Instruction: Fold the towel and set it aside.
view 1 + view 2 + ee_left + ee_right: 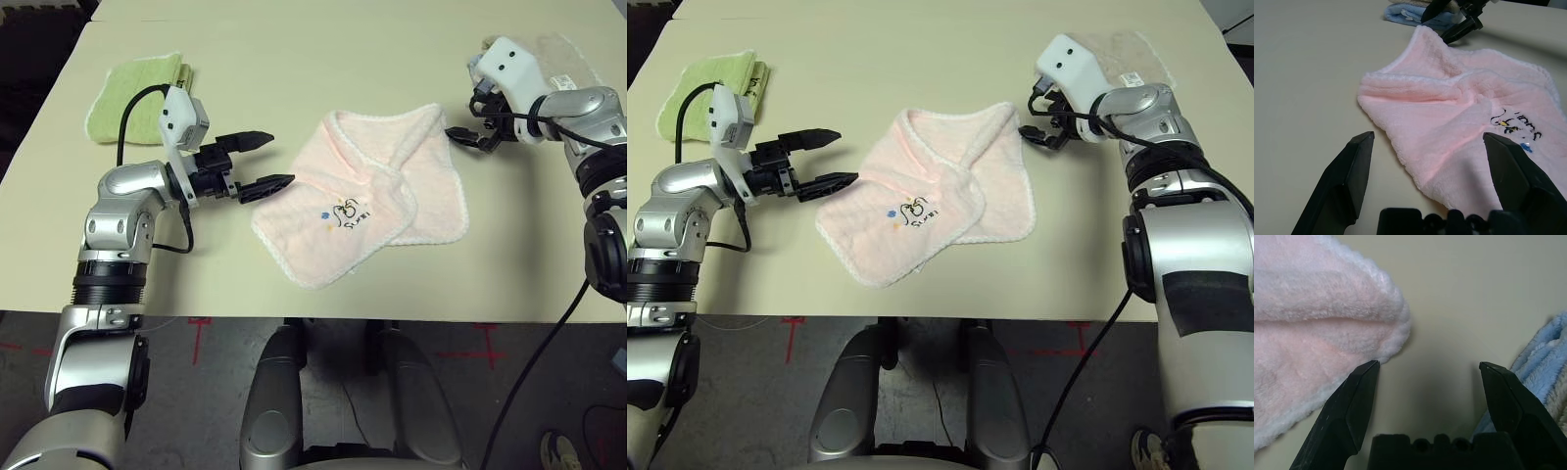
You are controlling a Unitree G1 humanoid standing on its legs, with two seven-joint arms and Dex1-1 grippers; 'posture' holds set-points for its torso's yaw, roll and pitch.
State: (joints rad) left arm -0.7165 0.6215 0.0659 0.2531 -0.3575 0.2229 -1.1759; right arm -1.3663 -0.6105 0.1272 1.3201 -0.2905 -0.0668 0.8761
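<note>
A pale cream bench seen from above holds a pink towel lying near its middle, partly folded, with two upper flaps crossing over each other and a small dark embroidered logo facing up on the front flap (the white scalloped trim runs along its edges). No container is on the bench; the cloths lie straight on its surface. A folded green towel sits at the far left, and a folded beige towel lies at the far right behind the right arm, with a light-blue towel beside it in the right wrist view. The left end effector hovers just left of the pink towel, its two black fingers spread wide and holding nothing, pointing toward the towel's left edge. The right end effector sits just beside the towel's upper right corner, fingers also spread apart and empty; in its wrist view one finger tip lies close to the towel's rounded corner. Beyond the bench's front edge lies a dark grey floor with red cross marks taped on it.
</note>
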